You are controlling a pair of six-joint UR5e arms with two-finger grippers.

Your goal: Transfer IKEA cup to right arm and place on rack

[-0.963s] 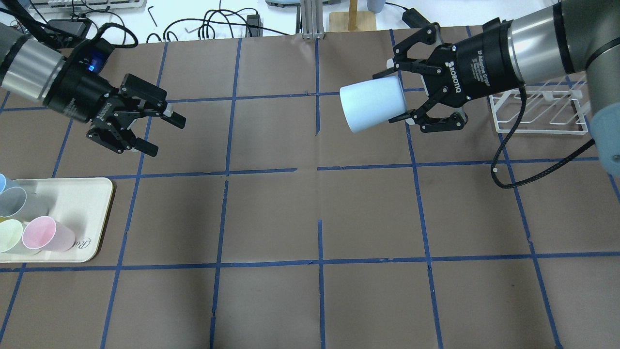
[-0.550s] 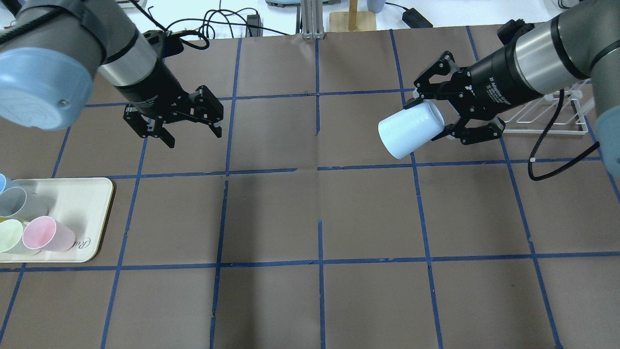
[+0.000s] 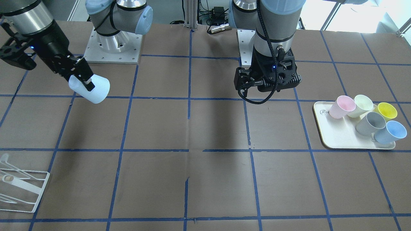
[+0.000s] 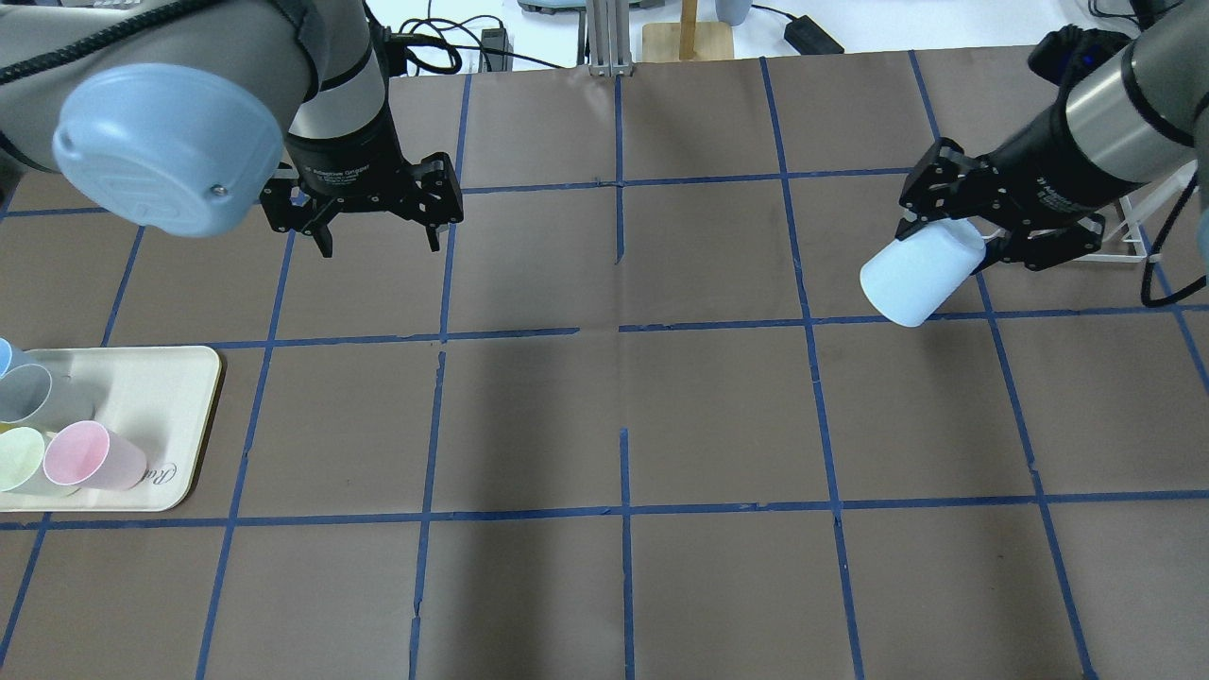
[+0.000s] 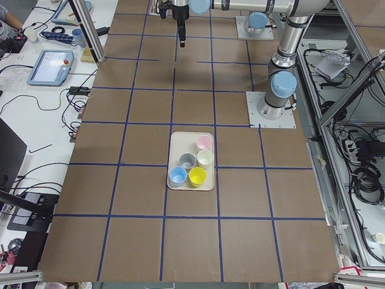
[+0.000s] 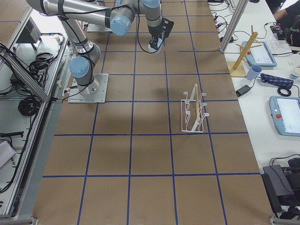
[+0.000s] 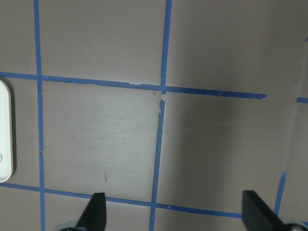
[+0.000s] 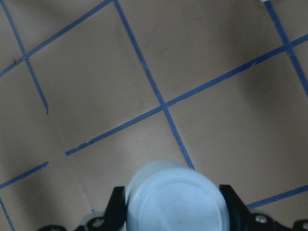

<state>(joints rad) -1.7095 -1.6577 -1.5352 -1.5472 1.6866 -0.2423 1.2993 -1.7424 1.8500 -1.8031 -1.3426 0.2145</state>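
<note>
My right gripper (image 4: 956, 242) is shut on the pale blue IKEA cup (image 4: 914, 274) and holds it tilted above the table, open mouth pointing down and away from the wrist. In the right wrist view the cup's bottom (image 8: 175, 202) sits between the two fingers. The white wire rack (image 4: 1129, 236) stands just beyond the right gripper, partly hidden by the arm; it also shows in the front-facing view (image 3: 19, 189). My left gripper (image 4: 381, 244) is open and empty, pointing down over bare table; its fingertips (image 7: 96, 211) stand wide apart.
A cream tray (image 3: 340, 139) at the table's left end holds a second pale blue cup (image 3: 390, 131), a grey cup (image 3: 371, 123), a pink cup (image 3: 343, 107), a pale green and a yellow one. A ribbed black cable (image 3: 257, 99) loops under the left gripper.
The right gripper carried the cup to the right and lower, toward the rack. The left arm swung in from the left and turned its open gripper to point down.
</note>
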